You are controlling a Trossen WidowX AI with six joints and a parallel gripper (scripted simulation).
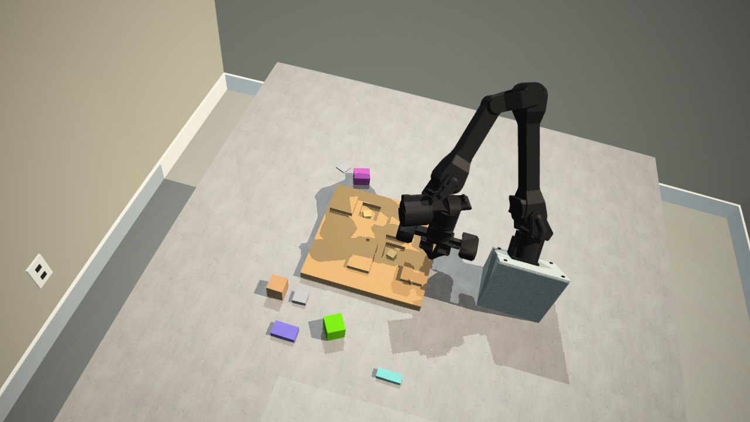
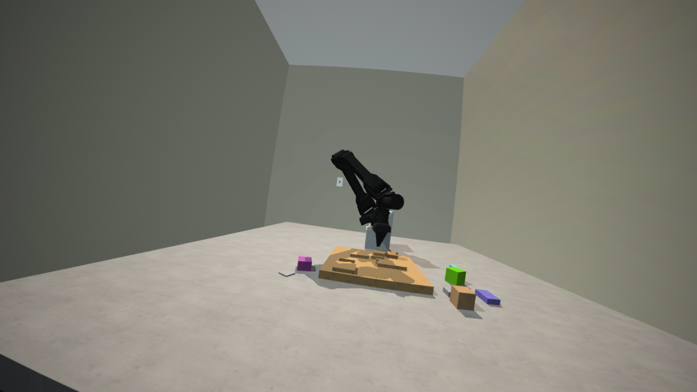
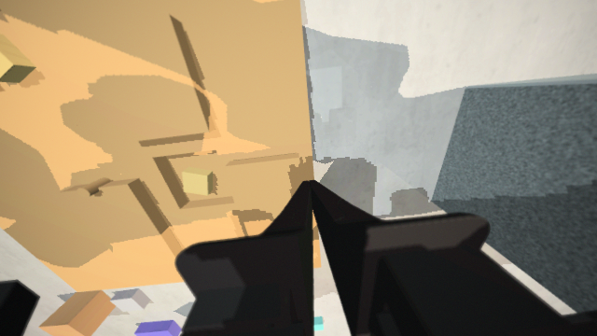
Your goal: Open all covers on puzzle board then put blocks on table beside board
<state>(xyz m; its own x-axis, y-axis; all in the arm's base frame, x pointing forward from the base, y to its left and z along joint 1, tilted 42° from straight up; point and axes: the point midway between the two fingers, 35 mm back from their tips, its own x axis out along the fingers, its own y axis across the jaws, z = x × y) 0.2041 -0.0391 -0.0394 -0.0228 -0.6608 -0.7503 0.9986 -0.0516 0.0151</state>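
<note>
The wooden puzzle board (image 1: pixel 367 287) (image 2: pixel 370 284) (image 3: pixel 261 42) lies on the table. One pale yellow block (image 1: pixel 391 254) (image 3: pixel 196 181) sits in an uncovered well near the middle of the robot's side. Another yellow block (image 1: pixel 367 213) (image 3: pixel 11 58) sits in an uncovered well toward the far left. Raised wooden covers show beside the wells: one cover (image 1: pixel 360 261) near the middle front, one cover (image 1: pixel 343 202) at the far left corner. Shadows and the arm hide parts of the others. My gripper (image 1: pixel 430 257) (image 2: pixel 379 245) (image 3: pixel 309 186) is shut and empty, above the board's edge nearest the robot base.
Around the board lie a magenta block (image 1: pixel 361 176) (image 2: pixel 304 263), a thin grey piece (image 1: pixel 343 167), an orange block (image 1: pixel 276 286) (image 2: pixel 462 298), a grey tile (image 1: pixel 300 296), a purple piece (image 1: pixel 285 331), a green block (image 1: pixel 334 326) and a cyan piece (image 1: pixel 389 375). The robot base (image 1: pixel 519 291) (image 3: pixel 513 140) stands right.
</note>
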